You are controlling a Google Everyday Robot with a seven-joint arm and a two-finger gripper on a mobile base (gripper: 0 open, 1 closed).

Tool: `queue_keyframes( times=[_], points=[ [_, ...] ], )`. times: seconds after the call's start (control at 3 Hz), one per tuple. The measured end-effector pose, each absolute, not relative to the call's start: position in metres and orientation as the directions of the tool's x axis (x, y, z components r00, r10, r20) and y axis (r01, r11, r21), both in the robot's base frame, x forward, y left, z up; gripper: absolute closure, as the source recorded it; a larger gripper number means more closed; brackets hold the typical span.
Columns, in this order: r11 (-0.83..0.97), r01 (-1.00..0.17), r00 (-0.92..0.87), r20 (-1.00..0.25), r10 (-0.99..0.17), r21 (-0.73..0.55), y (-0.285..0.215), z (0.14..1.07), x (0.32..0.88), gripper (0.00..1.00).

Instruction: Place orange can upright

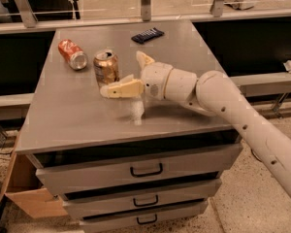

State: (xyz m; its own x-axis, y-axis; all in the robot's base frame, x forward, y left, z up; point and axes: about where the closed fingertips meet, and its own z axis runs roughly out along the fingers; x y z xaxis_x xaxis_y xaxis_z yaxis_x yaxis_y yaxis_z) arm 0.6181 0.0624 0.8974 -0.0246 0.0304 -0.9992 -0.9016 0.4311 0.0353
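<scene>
Cream two-finger pincer [122,73] is held spread wide over the grey metal cabinet top [77,115]. Just beside it at nine o'clock, the pale golden-orange drink can [106,67] is seen standing upright. Farther out at ten o'clock, a red-orange can [72,54] is seen lying on its side.
</scene>
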Motion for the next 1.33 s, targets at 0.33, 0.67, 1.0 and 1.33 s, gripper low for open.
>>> queue_keyframes(
  times=[0.33, 0.67, 1.0, 1.33],
  points=[
    [0.458, -0.888, -0.029, -0.999, 0.019, 0.035, 0.027, 0.898, 0.6, 0.0],
    [0.503, -0.864, -0.028, -0.999, -0.027, 0.011, -0.03, 0.917, 0.584, 0.0],
    [0.526, -0.851, -0.031, -0.997, -0.076, -0.014, -0.082, 0.939, 0.567, 0.0],
    [0.576, -0.815, -0.015, -0.992, -0.125, -0.06, -0.128, 0.967, 0.552, 0.0]
  ],
)
